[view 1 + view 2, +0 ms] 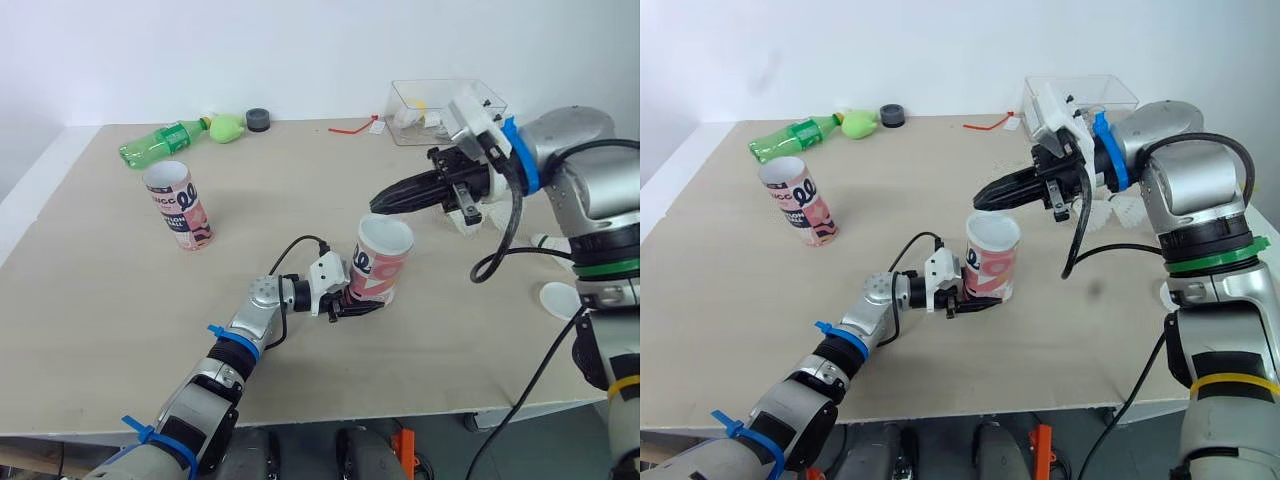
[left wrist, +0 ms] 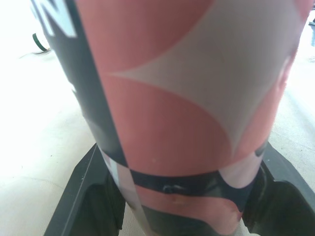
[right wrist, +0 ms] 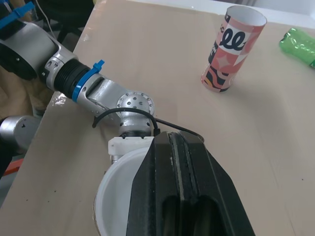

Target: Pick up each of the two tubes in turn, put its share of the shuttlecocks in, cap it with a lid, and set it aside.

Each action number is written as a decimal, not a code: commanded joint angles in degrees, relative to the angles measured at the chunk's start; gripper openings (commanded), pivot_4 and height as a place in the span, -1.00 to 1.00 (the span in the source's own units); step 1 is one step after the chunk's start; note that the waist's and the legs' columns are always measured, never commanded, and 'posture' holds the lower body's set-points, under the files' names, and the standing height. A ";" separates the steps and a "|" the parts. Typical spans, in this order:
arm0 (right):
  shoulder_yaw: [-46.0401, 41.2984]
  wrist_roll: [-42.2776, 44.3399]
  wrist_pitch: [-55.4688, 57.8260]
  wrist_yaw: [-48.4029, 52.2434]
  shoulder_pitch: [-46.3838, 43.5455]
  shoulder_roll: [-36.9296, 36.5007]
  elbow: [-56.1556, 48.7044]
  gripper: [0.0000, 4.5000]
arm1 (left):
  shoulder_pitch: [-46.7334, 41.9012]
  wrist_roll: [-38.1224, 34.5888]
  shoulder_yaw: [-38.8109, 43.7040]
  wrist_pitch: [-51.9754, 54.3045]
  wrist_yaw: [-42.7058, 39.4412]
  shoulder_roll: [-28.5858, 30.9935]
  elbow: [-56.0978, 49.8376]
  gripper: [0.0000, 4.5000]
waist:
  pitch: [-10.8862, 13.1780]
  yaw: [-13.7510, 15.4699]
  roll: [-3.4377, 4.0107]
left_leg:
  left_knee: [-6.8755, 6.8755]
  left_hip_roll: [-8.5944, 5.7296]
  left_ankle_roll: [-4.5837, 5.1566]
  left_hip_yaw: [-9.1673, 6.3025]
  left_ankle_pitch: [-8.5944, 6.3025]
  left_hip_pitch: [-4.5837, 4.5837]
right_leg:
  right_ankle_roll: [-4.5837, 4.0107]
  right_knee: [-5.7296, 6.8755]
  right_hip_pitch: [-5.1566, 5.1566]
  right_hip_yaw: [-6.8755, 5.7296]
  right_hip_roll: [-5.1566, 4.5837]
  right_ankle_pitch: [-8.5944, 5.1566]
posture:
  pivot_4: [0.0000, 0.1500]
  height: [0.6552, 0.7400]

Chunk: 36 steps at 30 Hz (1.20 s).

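Observation:
A pink, white and navy tube (image 1: 383,260) stands open-topped on the table's middle. My left gripper (image 1: 355,300) is shut on its base; in the left wrist view a black finger (image 2: 88,196) presses each side of the tube (image 2: 187,98). My right gripper (image 1: 385,200) is shut with nothing between its fingers, and its tips hover just above the tube's far rim (image 3: 118,187). A second matching tube (image 1: 178,205) stands at the left, open end up. White shuttlecocks (image 1: 468,220) lie behind the right gripper. A white lid (image 1: 560,298) rests at the right edge.
A clear plastic box (image 1: 440,105) sits at the back right. At the back left lie a green bottle (image 1: 160,140), a green object (image 1: 228,127) and a dark cap (image 1: 259,120). A red tie (image 1: 352,127) lies by the box.

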 commanded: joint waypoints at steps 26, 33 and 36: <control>6.13 -7.34 -12.03 3.32 5.56 -1.83 -0.36 -0.97 | 2.82 1.35 -0.83 2.79 0.03 1.95 -0.90 0.02 | -0.10 -0.02 -0.14 | -0.01 0.06 -0.01 -0.03 -0.01 0.05 | -0.02 0.00 0.03 -0.01 0.09 -0.04 | 1.00 1.00; 7.97 -7.55 -15.03 3.32 6.02 -2.38 -0.01 -0.97 | 2.62 1.03 -0.90 3.33 -0.30 2.02 -1.18 0.02 | -0.21 -0.03 -0.30 | -0.02 0.16 -0.02 -0.04 -0.01 0.09 | -0.14 0.00 0.05 -0.01 0.18 -0.10 | 1.00 1.00; 8.84 -7.80 -16.85 3.32 5.80 -2.21 0.06 -0.97 | 2.52 0.98 -0.90 3.46 -0.41 2.02 -1.15 0.02 | -0.23 -0.04 -0.33 | -0.02 0.20 -0.02 -0.03 -0.01 0.10 | -0.16 0.00 0.05 -0.01 0.20 -0.11 | 1.00 1.00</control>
